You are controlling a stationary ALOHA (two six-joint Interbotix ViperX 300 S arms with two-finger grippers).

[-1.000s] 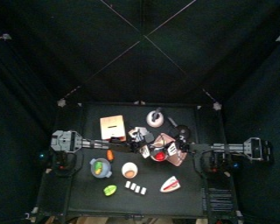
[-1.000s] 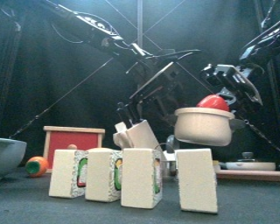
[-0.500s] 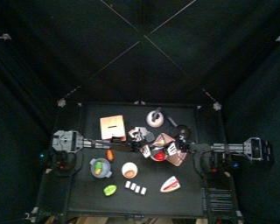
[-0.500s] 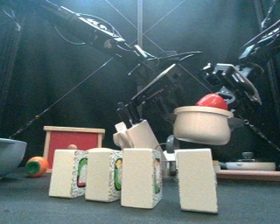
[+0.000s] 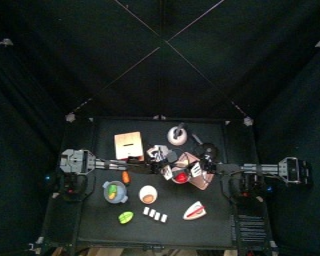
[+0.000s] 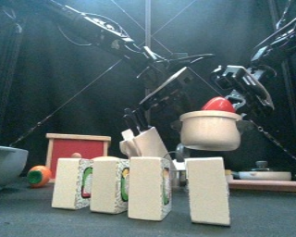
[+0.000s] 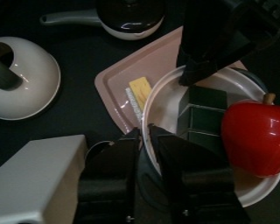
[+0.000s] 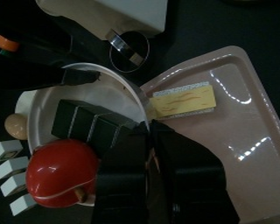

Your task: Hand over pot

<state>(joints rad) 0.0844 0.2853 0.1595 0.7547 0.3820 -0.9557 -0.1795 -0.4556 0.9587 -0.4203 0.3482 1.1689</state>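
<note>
The pot (image 6: 210, 131) is a white vessel with a red apple (image 6: 218, 105) in it, hanging in the air above the table's middle (image 5: 186, 173). My right gripper (image 6: 243, 88) is shut on its rim from the right. The right wrist view shows that grip (image 8: 152, 127) beside the pot's wall (image 8: 43, 109) and the apple (image 8: 63, 171). My left gripper (image 7: 157, 131) reaches in from the left, and its jaws stand open, close on either side of the opposite rim. The pot's inside (image 7: 250, 185) and the apple (image 7: 257, 136) lie just beyond it.
A pink tray (image 7: 122, 74) shows behind the pot. A white kettle (image 7: 20, 79) stands nearby. A tan box (image 5: 128, 143) sits at the back left. White blocks (image 6: 132, 185) line the front edge, with a grey bowl (image 6: 5, 162) at the left and a pan (image 6: 265, 172) at the right.
The left gripper's jaws have narrowed around the pot's rim. The pot has risen and shifted slightly left. The right gripper keeps its hold.
</note>
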